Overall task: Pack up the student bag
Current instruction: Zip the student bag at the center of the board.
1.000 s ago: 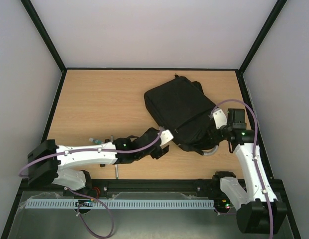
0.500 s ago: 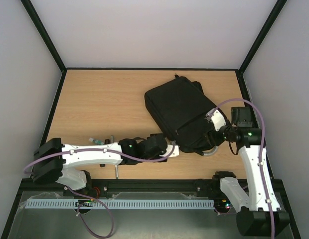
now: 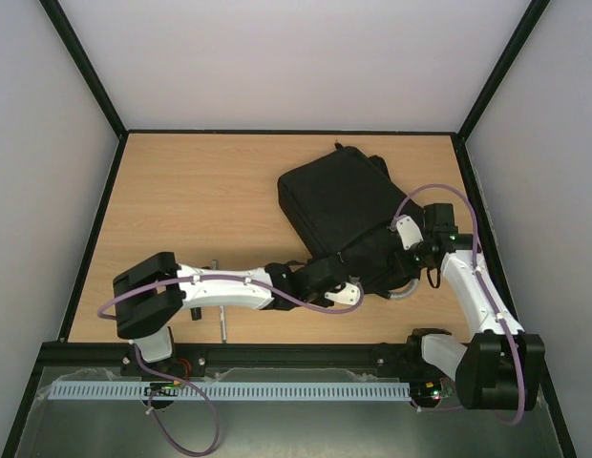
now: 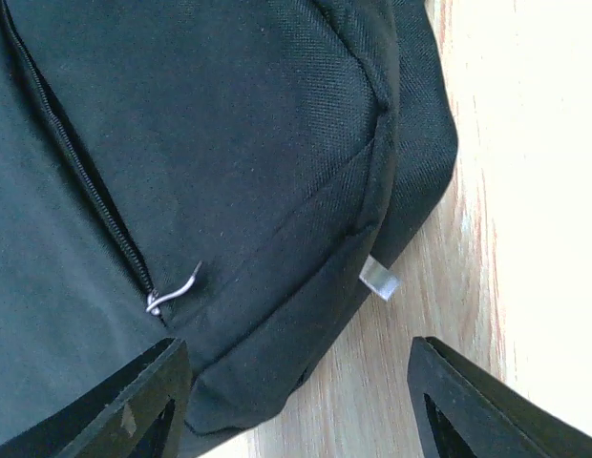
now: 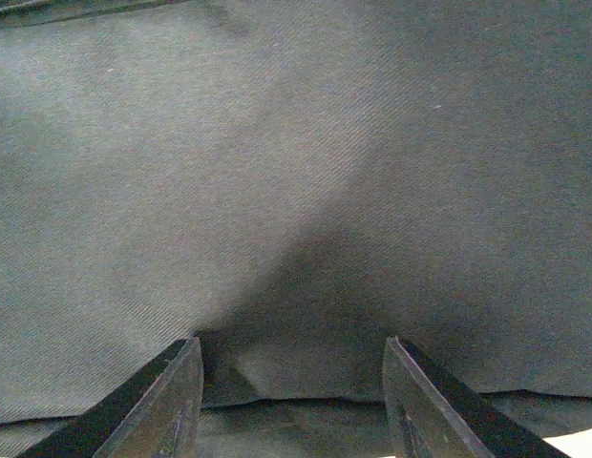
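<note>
Both arms have closed in on the student bag [image 3: 344, 205], lying at 2 o'clock on the table [image 3: 200, 210]. Left gripper [image 4: 294, 348] straddles its corner, jaws wide; right gripper [image 5: 293, 342] presses fabric, hold unclear.

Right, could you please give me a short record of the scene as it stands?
Bag: student bag, black, lying flat on the table, right of centre
Left gripper: jaws apart, astride the bag's near corner
Right gripper: jaws apart, close over fabric at the bag's right side
Zip pull: metal, lying on the fabric by the near corner
</note>
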Available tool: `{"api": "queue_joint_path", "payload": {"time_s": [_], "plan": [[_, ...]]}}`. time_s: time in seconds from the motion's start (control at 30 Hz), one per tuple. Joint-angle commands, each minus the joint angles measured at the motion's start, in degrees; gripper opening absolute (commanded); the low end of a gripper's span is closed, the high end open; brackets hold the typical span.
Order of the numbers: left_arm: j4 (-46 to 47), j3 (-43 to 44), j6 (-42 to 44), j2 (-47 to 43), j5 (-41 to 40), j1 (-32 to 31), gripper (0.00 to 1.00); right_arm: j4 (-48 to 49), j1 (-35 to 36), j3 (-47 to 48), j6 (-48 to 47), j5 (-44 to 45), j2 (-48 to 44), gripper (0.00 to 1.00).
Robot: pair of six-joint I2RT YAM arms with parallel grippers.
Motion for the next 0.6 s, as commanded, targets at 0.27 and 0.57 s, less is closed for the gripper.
{"api": "queue_joint_path", "payload": {"time_s": [0.27, 0.57], "plan": [[3.4, 3.9, 7.5, 7.8, -6.8, 1.2, 0.54, 3.3, -0.1, -0.7, 3.0, 1.1, 1.9, 0.52], [0.2, 10.7, 1.0, 11.4, -6.0, 4.0, 0.2, -3.0, -0.1, 1.8, 2.9, 1.7, -4.5, 0.53]]}}
